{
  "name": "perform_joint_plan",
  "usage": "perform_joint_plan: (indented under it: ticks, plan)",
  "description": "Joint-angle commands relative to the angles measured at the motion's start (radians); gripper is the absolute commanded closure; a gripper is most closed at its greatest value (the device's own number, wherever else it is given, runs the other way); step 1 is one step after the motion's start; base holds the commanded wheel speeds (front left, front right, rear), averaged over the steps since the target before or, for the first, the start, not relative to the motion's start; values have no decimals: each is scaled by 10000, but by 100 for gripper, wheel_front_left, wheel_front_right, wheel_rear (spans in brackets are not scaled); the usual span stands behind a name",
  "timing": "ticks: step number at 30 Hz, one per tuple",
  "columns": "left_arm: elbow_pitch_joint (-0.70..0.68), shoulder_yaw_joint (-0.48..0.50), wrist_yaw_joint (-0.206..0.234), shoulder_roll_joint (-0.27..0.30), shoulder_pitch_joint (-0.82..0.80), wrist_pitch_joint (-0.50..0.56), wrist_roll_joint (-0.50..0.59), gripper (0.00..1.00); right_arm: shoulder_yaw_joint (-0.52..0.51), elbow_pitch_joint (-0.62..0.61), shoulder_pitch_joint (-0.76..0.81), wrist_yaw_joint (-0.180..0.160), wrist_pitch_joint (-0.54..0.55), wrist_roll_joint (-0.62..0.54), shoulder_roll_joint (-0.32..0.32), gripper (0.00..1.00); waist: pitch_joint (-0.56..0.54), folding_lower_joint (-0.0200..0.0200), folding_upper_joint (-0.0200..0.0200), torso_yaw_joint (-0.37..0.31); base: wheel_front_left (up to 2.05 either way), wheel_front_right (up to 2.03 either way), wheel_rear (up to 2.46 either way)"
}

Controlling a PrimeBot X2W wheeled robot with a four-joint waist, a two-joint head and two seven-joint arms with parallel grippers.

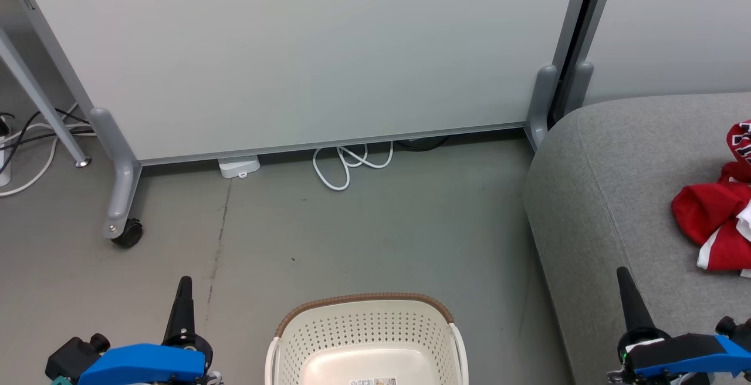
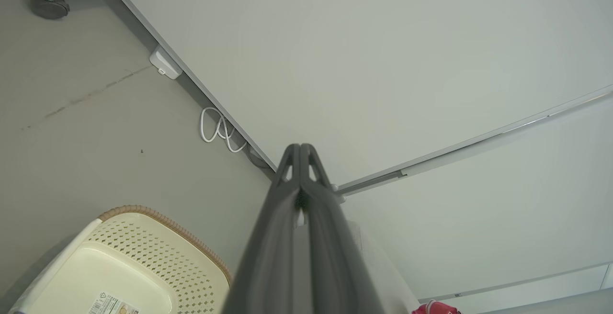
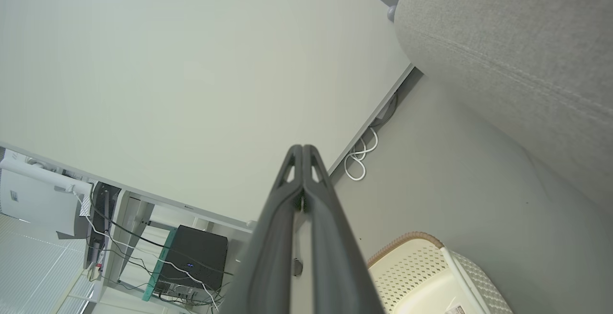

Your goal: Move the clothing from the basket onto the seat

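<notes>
Left gripper (image 1: pixel 185 284) and right gripper (image 1: pixel 623 282) – both pinched shut, holding nothing – flank one basket (image 1: pixel 364 300); one clothing (image 1: pixel 713 215) heap lies on the seat (image 1: pixel 610 185), one cable (image 1: pixel 346 168) under the partition (image 1: pixel 293 50).

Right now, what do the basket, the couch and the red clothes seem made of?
The basket looks like matte cream plastic, moulded with rows of holes; its brown rim looks woven, perhaps moulded too. The couch looks like light grey textured upholstery fabric with a stitched seam. The clothing looks like thin red fabric, rumpled in soft folds.
</notes>
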Motion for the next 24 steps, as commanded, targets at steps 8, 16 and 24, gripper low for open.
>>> perform_joint_plan:
  ticks: [8,16,24]
  plan:
    - [-215,242,-7,-4,-361,260,-935,100,-43,-175,-371,5,258,1080,-59,100,25,0,0,-37,0,0,0]
    - [-291,405,-9,-23,-452,462,-1637,100,-62,-213,-466,6,441,1865,-63,100,48,0,0,-71,0,0,0]
    - [-362,526,-10,-45,-562,660,-2294,100,-85,-249,-566,7,629,2614,-65,100,71,-1,0,-105,0,0,0]
